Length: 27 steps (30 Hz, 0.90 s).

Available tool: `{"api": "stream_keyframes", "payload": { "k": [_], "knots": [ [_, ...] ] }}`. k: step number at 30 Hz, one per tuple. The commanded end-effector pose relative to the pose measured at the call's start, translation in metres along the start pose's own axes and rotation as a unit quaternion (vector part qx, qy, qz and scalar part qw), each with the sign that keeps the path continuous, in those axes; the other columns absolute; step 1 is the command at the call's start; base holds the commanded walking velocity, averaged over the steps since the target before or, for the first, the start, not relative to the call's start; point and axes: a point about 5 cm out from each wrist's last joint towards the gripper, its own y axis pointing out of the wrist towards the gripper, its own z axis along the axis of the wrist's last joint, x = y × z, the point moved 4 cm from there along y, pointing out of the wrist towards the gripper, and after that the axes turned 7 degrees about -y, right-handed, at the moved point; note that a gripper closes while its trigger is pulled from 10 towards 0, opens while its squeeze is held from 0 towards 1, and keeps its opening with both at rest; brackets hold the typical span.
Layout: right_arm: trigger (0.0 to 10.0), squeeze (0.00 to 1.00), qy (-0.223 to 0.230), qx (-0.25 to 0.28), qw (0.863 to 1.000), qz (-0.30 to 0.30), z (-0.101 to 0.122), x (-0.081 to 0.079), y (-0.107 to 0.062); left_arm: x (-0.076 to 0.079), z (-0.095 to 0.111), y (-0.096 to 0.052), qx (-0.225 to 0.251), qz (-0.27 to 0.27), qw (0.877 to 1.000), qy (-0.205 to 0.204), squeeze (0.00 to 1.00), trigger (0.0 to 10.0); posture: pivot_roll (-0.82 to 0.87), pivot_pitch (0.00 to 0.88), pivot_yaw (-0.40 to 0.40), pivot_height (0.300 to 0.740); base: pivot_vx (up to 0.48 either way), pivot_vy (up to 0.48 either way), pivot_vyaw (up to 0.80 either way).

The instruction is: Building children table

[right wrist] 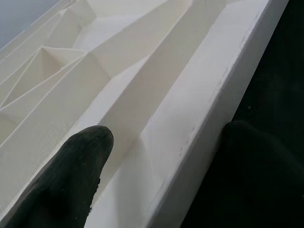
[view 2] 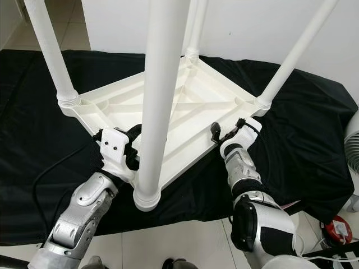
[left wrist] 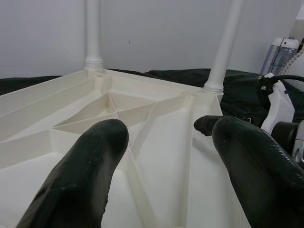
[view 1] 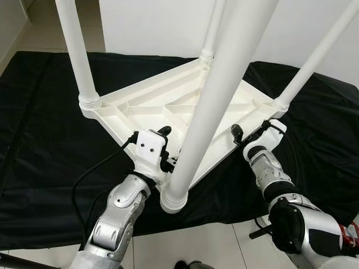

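Observation:
The white children's table [view 1: 151, 101] lies upside down on a black cloth [view 1: 45, 140], with its legs pointing up. The nearest leg [view 1: 216, 95] rises from the front corner between my arms. My left gripper [view 1: 166, 148] is at the near-left edge beside that leg, open, its fingers [left wrist: 80, 180] spread over the ribbed underside. My right gripper [view 1: 247, 134] is at the near-right edge, open. It straddles the rim [right wrist: 199, 128], with one finger [right wrist: 71, 175] inside and the other on the cloth side.
Three more legs stand at the left [view 1: 76, 50], far [view 1: 212, 28] and right [view 1: 314, 56] corners. A white wall stands behind the table. Pale floor tiles [view 1: 196, 246] begin at the cloth's near edge. A white appliance [view 2: 353, 140] and a red object [view 2: 338, 230] sit at the far right.

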Motion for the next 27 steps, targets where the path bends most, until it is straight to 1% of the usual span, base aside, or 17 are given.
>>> {"api": "stream_keyframes", "payload": {
  "k": [1, 2, 3, 4, 5, 6, 7, 9, 10, 12, 13, 17, 20, 24, 26, 27],
  "knots": [
    [10.0, 0.00, 0.004, -0.010, 1.000, 0.002, -0.002, 0.000, 0.000, 0.025, -0.001, 0.000, -0.011, -0.093, 0.996, -0.002, 0.00, 10.0, 0.11, 0.093, -0.119, 0.740, 0.000, 0.000, 0.00],
    [10.0, 0.00, 0.007, -0.015, 1.000, 0.011, -0.004, -0.003, 0.001, 0.026, 0.001, 0.000, -0.010, -0.099, 0.995, -0.002, 0.00, 10.0, 0.11, 0.095, -0.119, 0.740, 0.000, 0.000, 0.00],
    [10.0, 0.00, 0.007, -0.015, 1.000, 0.011, -0.004, -0.003, 0.001, 0.026, 0.001, 0.000, -0.010, -0.099, 0.995, -0.002, 0.00, 10.0, 0.11, 0.095, -0.119, 0.740, 0.000, 0.000, 0.00],
    [10.0, 0.00, 0.004, -0.026, 0.999, 0.035, -0.008, -0.010, 0.001, 0.028, 0.003, 0.000, -0.011, -0.107, 0.994, -0.006, 0.00, 10.0, 0.11, 0.095, -0.119, 0.740, 0.000, 0.000, 0.00],
    [10.0, 0.00, 0.004, -0.026, 0.999, 0.035, -0.008, -0.010, 0.001, 0.028, 0.003, 0.000, -0.011, -0.107, 0.994, -0.006, 0.00, 10.0, 0.11, 0.095, -0.119, 0.740, 0.000, 0.000, 0.00],
    [10.0, 0.00, -0.003, -0.037, 0.997, 0.066, -0.012, -0.020, 0.001, 0.029, 0.004, -0.001, -0.019, -0.114, 0.993, -0.007, 0.00, 10.0, 0.10, 0.095, -0.113, 0.740, 0.000, 0.000, 0.00],
    [10.0, 0.00, -0.003, -0.037, 0.997, 0.066, -0.012, -0.020, 0.001, 0.029, 0.004, -0.001, -0.019, -0.114, 0.993, -0.007, 0.00, 10.0, 0.10, 0.095, -0.113, 0.740, 0.000, 0.000, 0.00],
    [10.0, 0.00, -0.018, -0.048, 0.991, 0.124, -0.017, -0.037, 0.000, 0.030, 0.004, -0.001, -0.033, -0.114, 0.993, -0.016, 0.00, 10.0, 0.10, 0.096, -0.109, 0.740, 0.000, 0.000, 0.00],
    [10.0, 0.00, -0.018, -0.048, 0.991, 0.124, -0.017, -0.037, 0.000, 0.030, 0.004, -0.001, -0.033, -0.114, 0.993, -0.016, 0.00, 10.0, 0.10, 0.096, -0.109, 0.740, 0.000, 0.000, 0.00],
    [10.0, 0.00, -0.057, -0.043, 0.985, 0.157, -0.016, -0.045, -0.001, 0.031, 0.004, -0.001, -0.043, -0.107, 0.993, -0.026, 0.00, 10.0, 0.09, 0.095, -0.105, 0.740, 0.000, 0.000, 0.00],
    [10.0, 0.00, -0.064, -0.043, 0.983, 0.168, -0.016, -0.047, -0.002, 0.031, 0.006, -0.001, -0.044, -0.104, 0.993, -0.029, 0.00, 10.0, 0.09, 0.095, -0.106, 0.740, 0.000, 0.000, 0.00],
    [10.0, 0.00, -0.081, -0.044, 0.978, 0.188, -0.014, -0.052, -0.002, 0.032, 0.007, -0.002, -0.051, -0.105, 0.993, -0.026, 0.00, 10.0, 0.09, 0.095, -0.104, 0.740, 0.000, 0.000, 0.00],
    [10.0, 0.00, -0.096, -0.047, 0.969, 0.221, -0.013, -0.062, -0.002, 0.033, 0.008, -0.002, -0.059, -0.112, 0.992, -0.028, 0.00, 10.0, 0.09, 0.092, -0.101, 0.740, 0.000, 0.000, 0.00],
    [10.0, 0.00, -0.100, -0.047, 0.968, 0.223, -0.012, -0.064, -0.002, 0.033, 0.008, -0.002, -0.060, -0.113, 0.991, -0.029, 0.00, 10.0, 0.09, 0.092, -0.101, 0.740, 0.000, 0.000, 0.00],
    [10.0, 0.00, -0.096, -0.032, 0.975, 0.198, -0.004, -0.060, 0.002, 0.034, 0.010, -0.001, -0.063, -0.114, 0.991, -0.033, 0.00, 10.0, 0.09, 0.093, -0.096, 0.740, 0.000, 0.000, 0.00],
    [10.0, 0.00, -0.096, -0.032, 0.975, 0.198, -0.004, -0.060, 0.002, 0.034, 0.010, -0.001, -0.063, -0.114, 0.991, -0.033, 0.00, 10.0, 0.09, 0.093, -0.096, 0.740, 0.000, 0.000, 0.00]
  ]
}}
